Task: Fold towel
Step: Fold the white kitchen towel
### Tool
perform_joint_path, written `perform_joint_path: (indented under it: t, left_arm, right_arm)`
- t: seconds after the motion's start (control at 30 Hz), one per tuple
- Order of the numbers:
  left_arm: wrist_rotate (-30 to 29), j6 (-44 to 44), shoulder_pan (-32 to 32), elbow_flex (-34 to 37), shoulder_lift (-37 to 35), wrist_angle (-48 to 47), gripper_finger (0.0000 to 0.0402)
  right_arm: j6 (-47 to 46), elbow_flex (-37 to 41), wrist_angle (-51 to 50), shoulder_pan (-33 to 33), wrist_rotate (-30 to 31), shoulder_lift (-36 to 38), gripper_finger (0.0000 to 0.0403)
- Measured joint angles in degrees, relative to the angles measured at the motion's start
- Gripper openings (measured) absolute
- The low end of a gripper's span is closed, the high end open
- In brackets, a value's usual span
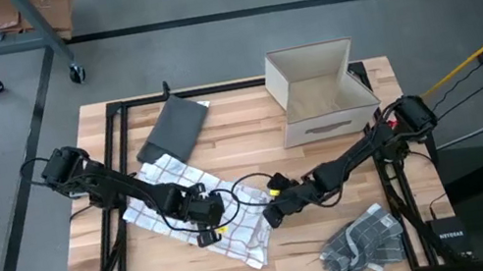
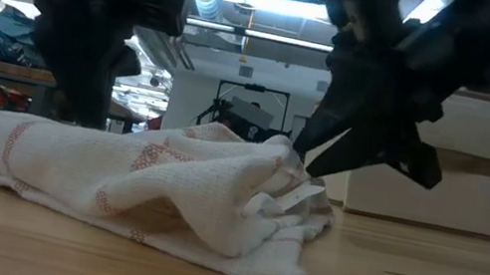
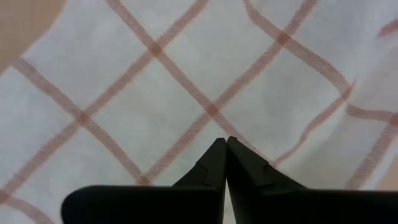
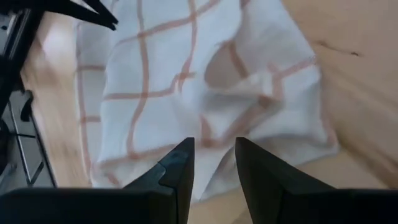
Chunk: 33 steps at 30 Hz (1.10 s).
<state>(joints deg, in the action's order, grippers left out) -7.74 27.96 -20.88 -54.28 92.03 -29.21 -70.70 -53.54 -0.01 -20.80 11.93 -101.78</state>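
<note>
A white towel with red checks (image 1: 245, 239) lies crumpled and partly folded over itself at the middle of the table (image 1: 250, 124); in the low view it forms a low heap (image 2: 166, 184) on the wood. My left gripper (image 3: 225, 142) is shut with nothing between its fingers and points steeply down at the towel's middle (image 1: 208, 229). My right gripper (image 4: 212, 149) is open, slanting down at the towel's right end (image 1: 271, 216), its fingertips beside the raised fold (image 2: 304, 163). My left gripper's shut fingertips (image 3: 217, 155) point down at a flat checked stretch of the towel (image 3: 205, 93); I cannot tell whether they touch it. My right gripper's open fingers (image 4: 180, 162) stand over the towel's bunched edge (image 4: 214, 134), coming from the table's right; I cannot tell whether they touch it.
A dark grey cloth (image 1: 170, 128) lies at the far left of the table. An open cardboard box (image 1: 319, 92) stands at the far right. A grey checked cloth (image 1: 364, 238) lies crumpled at the near right. Bare wood shows at the near left.
</note>
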Motion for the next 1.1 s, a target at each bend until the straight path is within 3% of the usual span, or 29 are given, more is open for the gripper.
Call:
perform_joint_path:
  t: [0.47, 0.8, 1.1]
  left_arm:
    - [-0.02, -4.7, 1.54, 0.0, -0.02, -0.13, 0.0003]
    - [-0.46, -6.94, 1.54, 0.46, -0.02, 0.09, 0.0001]
    - [-0.62, -0.47, 1.54, 6.34, -0.02, 0.04, 0.0001]
  right_arm:
    - [-1.09, 0.0, -1.39, 4.18, -2.24, -1.61, 0.012]
    - [-1.06, -0.01, 3.65, 4.81, -4.99, -5.05, 0.0115]
    - [2.26, -0.02, 2.27, 4.75, -6.93, -3.3, 0.0009]
